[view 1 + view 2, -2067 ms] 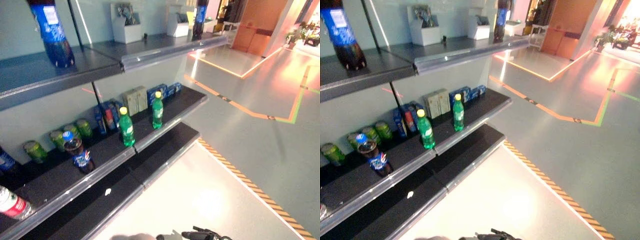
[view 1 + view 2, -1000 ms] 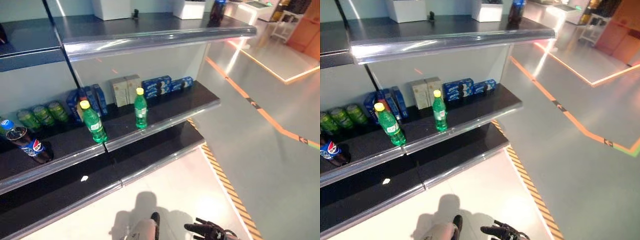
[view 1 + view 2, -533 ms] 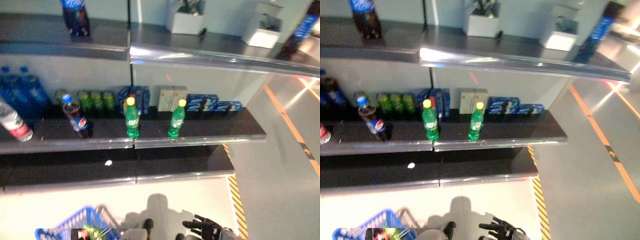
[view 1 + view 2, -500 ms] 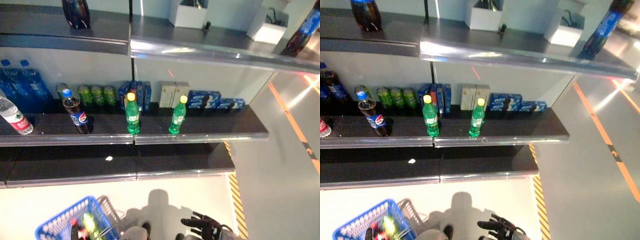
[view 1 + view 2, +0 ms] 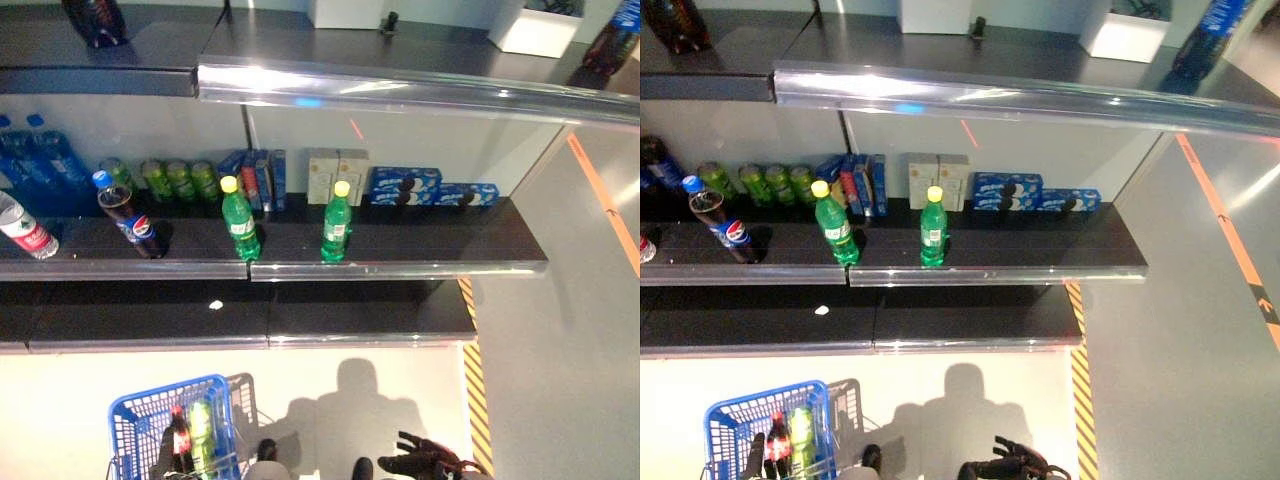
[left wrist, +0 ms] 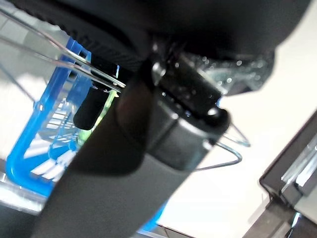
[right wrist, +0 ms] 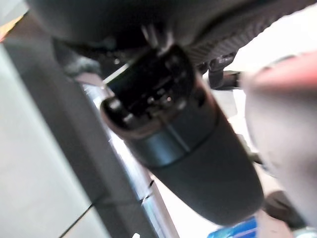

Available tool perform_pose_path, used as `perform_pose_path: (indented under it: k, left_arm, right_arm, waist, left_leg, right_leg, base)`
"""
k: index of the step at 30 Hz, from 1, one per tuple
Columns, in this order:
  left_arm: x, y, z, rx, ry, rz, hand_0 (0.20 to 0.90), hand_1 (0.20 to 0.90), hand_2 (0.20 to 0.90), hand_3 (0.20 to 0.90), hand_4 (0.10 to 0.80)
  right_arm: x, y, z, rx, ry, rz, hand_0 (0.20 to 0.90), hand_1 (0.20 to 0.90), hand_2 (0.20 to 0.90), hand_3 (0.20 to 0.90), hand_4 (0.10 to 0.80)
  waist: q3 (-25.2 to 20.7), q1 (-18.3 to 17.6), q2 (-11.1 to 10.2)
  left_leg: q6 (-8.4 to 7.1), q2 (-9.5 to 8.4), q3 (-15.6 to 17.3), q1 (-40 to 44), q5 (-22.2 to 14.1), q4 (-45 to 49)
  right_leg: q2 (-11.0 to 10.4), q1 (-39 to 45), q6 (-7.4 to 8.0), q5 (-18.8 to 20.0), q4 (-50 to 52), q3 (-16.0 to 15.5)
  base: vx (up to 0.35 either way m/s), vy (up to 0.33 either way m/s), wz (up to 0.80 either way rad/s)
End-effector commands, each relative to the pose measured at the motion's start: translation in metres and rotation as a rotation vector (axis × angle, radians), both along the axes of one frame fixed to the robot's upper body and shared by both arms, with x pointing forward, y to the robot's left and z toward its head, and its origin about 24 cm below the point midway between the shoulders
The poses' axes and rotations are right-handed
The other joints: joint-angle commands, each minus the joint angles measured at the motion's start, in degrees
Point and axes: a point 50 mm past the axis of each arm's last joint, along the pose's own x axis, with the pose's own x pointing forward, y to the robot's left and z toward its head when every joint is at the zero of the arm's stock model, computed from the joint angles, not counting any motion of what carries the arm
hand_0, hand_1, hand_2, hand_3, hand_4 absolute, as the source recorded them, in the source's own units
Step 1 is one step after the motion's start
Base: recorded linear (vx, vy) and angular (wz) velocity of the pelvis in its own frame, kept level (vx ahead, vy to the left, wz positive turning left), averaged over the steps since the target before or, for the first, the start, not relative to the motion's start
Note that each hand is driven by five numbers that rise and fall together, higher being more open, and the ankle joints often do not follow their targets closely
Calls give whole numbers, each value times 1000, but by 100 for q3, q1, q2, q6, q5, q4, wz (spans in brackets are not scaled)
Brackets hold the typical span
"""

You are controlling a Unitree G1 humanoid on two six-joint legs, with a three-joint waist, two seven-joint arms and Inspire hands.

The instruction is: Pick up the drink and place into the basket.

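Observation:
Two green bottles with yellow caps [image 5: 240,220] [image 5: 337,222] stand at the front of the middle shelf [image 5: 400,268]. A cola bottle with a blue cap [image 5: 130,215] stands to their left. The blue basket [image 5: 170,389] hangs low at the left and holds a cola bottle [image 5: 181,440] and a green bottle [image 5: 203,430]. My left hand [image 6: 148,124] is shut on its wire handles [image 6: 99,74]. My right hand [image 5: 420,462] is open and empty, low at the right, well below the shelf.
Green cans [image 5: 180,180], blue bottles [image 5: 40,160] and boxes [image 5: 405,187] line the back of the middle shelf. A water bottle [image 5: 20,228] stands at its left end. A lower shelf [image 5: 350,325] juts out beneath. A striped floor line [image 5: 474,400] runs at the right.
The camera has swung to face the shelf squarely. The blue basket shows fuller and higher at the lower left. My right hand stays low at the right.

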Motion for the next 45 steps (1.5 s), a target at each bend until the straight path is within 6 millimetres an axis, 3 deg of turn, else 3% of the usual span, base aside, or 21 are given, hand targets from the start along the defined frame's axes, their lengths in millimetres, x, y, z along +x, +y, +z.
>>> perform_pose_path:
  k: [1,2,6,7,10,13,17,23,30,32,33,38,45]
  left_arm:
    - [-41,38,13,161,90,113,300,300,300,200,100]
    - [-42,38,13,163,88,116,300,300,300,200,100]
    - [-48,45,17,181,108,130,300,300,300,200,100]
    - [-49,45,17,181,109,133,300,300,300,200,100]
    - [-51,44,17,185,102,137,300,300,300,200,100]
    - [-48,41,16,180,103,129,300,300,300,200,100]
    - [-46,36,15,173,115,116,300,300,300,200,100]
    - [-49,29,12,159,150,105,300,300,300,200,100]
    - [-38,24,12,158,139,69,300,300,300,200,100]
    - [-28,23,13,160,117,42,300,300,300,200,100]
    - [-11,22,16,162,76,18,300,300,300,200,100]
    - [26,19,24,166,-26,-22,300,300,300,200,100]
    - [61,12,35,164,-129,-65,300,300,300,200,100]
  right_arm:
    - [59,24,52,51,-323,129,900,900,900,900,800]
    - [60,24,56,51,-352,151,900,900,900,900,800]
    - [86,31,124,64,-632,278,900,900,900,900,800]
    - [89,32,131,64,-653,282,900,900,900,900,800]
    - [102,27,188,78,-896,295,900,900,900,900,800]
    - [109,20,227,63,-1086,245,900,900,900,900,800]
    - [116,10,260,-25,-1265,66,900,900,900,900,800]
    - [118,2,292,-53,-1439,-215,900,900,900,900,800]
    - [129,6,298,-99,-1465,-323,900,900,900,900,800]
    - [137,8,302,-103,-1481,-367,900,900,900,900,800]
    - [148,13,312,-125,-1527,-408,900,900,900,900,800]
    - [166,26,341,-134,-1623,-458,900,900,900,900,800]
    - [173,31,366,-137,-1712,-479,900,900,900,900,800]
  waist:
    - [-11,46,93]
    - [-15,35,98]
    - [-118,-33,83]
    - [-125,-41,80]
    - [-219,-117,64]
    - [-263,-150,66]
    - [-269,-106,62]
    - [-119,2,121]
    - [149,116,237]
    - [325,186,284]
    - [565,242,336]
    - [1098,300,452]
    - [1651,337,580]
  left_leg:
    - [-62,177,-138,309,371,-390]
    - [-60,172,-123,343,368,-414]
    - [11,93,18,601,279,-556]
    - [16,93,35,617,270,-559]
    - [69,106,225,711,171,-547]
    - [101,131,319,690,98,-451]
    - [123,181,369,677,23,-330]
    - [99,239,286,477,-59,49]
    - [46,219,60,65,-99,529]
    - [11,187,-55,-130,-95,734]
    - [2,152,-190,-395,-114,984]
    - [16,24,-414,-990,-89,1459]
    - [65,-153,-601,-1644,32,1947]
  right_leg:
    - [-453,-538,261,88,658,524]
    - [-463,-518,269,89,651,529]
    - [-560,-396,399,119,608,576]
    - [-566,-393,408,122,608,585]
    - [-609,-373,468,134,565,687]
    - [-618,-403,478,115,589,764]
    - [-609,-392,459,65,639,784]
    - [-546,-453,350,-61,836,803]
    - [-526,-669,235,-228,1192,767]
    - [-533,-777,180,-293,1357,752]
    - [-566,-958,119,-346,1577,721]
    - [-623,-1491,16,-411,2046,767]
    - [-601,-2082,-70,-485,2501,887]
  base:
    - [31,86,40]
    - [60,94,34]
    - [91,90,14]
    - [79,69,-4]
    - [82,76,-4]
    - [46,49,-3]
    - [62,5,-10]
    - [29,-15,0]
    - [-20,1,4]
    - [-121,6,7]
    - [-179,9,7]
    - [-182,35,12]
    - [-127,44,10]
